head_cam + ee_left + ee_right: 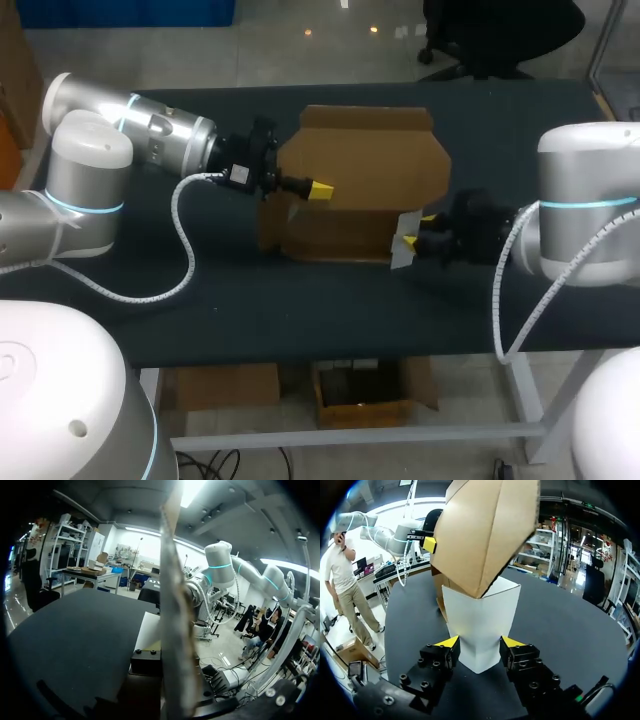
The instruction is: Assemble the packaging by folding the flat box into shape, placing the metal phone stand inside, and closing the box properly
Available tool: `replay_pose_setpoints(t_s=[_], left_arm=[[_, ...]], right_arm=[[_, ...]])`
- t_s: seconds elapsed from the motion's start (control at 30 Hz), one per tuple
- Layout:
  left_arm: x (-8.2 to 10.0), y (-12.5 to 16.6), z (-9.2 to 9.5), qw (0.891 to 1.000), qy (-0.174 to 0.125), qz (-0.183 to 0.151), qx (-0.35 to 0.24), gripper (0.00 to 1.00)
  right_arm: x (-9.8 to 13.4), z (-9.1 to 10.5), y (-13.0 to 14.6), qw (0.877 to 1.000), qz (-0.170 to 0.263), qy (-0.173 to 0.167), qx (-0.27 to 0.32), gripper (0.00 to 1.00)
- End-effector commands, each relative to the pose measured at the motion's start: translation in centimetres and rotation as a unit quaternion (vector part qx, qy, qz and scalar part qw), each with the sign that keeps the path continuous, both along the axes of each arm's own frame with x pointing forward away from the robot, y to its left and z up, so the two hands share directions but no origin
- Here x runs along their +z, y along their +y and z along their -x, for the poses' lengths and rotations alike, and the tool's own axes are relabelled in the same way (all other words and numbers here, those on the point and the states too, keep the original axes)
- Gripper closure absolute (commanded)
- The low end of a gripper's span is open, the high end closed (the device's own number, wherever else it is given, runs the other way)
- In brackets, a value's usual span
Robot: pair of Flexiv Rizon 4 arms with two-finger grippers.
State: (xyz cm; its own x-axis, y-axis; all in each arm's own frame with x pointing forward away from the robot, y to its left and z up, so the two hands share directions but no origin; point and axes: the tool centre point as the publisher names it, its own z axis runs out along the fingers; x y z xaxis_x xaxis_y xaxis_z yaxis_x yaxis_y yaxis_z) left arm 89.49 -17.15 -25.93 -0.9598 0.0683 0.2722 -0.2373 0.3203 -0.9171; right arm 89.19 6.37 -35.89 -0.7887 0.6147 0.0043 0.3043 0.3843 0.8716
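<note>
A brown cardboard box (360,190) stands half folded in the middle of the dark table, its top flaps up. My left gripper (321,190) is at the box's upper left edge, shut on a brown flap that runs edge-on (175,630) through the left wrist view. My right gripper (410,238) is at the box's right end, half open around the pale end flap (482,625), with a yellow tip against each side of it (480,642). The brown body (485,530) rises over that flap, and my left gripper (429,544) shows beyond it. No phone stand is in view.
The dark table top (300,300) spreads in front of the box and behind it. My left arm's white coiled cable (185,260) droops onto the table at the left. My right arm's cable (505,290) hangs past the front right edge.
</note>
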Motion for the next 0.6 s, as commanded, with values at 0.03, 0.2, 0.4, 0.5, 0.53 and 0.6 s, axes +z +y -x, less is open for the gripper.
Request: replay_pose_setpoints(t_s=[0.03,0.2,0.4,0.5,0.53,0.6], left_arm=[[-0.33,-0.16,0.07,1.000,0.000,0.000,-0.001,1.00],[-0.33,-0.16,0.07,1.000,0.000,0.000,-0.001,1.00],[-0.33,-0.16,0.07,1.000,0.000,0.000,-0.001,1.00],[-0.33,-0.16,0.07,1.000,0.000,0.000,-0.001,1.00],[-0.33,-0.16,0.07,1.000,0.000,0.000,-0.001,1.00],[-0.33,-0.16,0.07,1.000,0.000,0.000,-0.001,1.00]], right_arm=[[-0.47,-0.30,0.57,1.000,-0.007,-0.006,-0.011,0.51],[-0.53,-0.64,0.68,1.000,-0.016,0.001,-0.025,0.51],[-0.72,-0.90,0.91,0.999,-0.024,0.010,-0.044,0.51],[-0.80,-1.00,0.92,0.998,-0.034,0.014,-0.055,0.50],[-0.82,-1.02,0.90,0.997,-0.037,0.015,-0.059,0.50],[-0.83,-1.03,0.91,0.997,-0.040,0.015,-0.062,0.51]])
